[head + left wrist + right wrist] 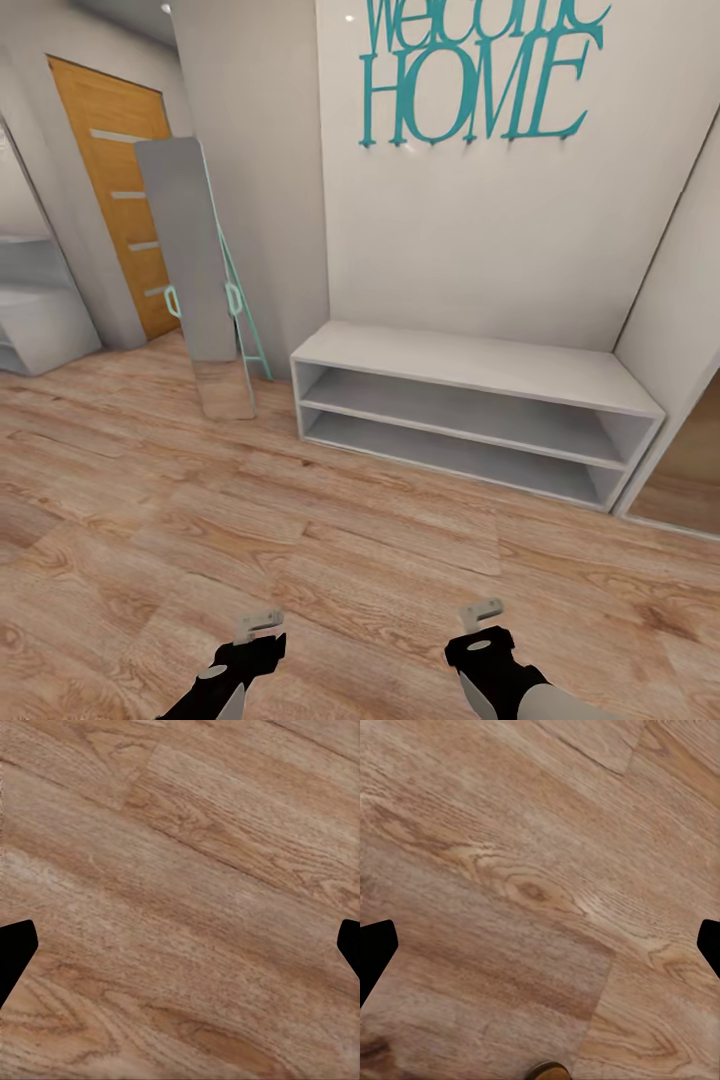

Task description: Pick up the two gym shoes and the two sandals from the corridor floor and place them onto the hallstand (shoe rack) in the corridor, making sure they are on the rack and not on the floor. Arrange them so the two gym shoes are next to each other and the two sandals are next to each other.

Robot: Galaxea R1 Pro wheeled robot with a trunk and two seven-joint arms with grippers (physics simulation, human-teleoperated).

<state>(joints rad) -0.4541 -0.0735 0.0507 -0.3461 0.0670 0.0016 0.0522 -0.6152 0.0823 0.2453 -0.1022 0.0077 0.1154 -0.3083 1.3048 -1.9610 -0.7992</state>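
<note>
I am reading one sign (478,70) only: big teal letters on the white wall (480,230) above the hallstand (470,365) are saying "welcome HOME", its top cut off.

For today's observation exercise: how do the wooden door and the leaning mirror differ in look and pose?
The door is orange-brown wood with pale horizontal bars; the mirror is a grey reflective panel on a teal frame. The door stands upright in its wall; the mirror leans, its foot on the floor. Both are tall and narrow.

Ahead of me I see teal "welcome HOME" wall lettering (478,72) on the pale wall, a tall grey leaning mirror with a teal frame (203,275) beside it, and an orange wooden door (118,190) further left.
</note>
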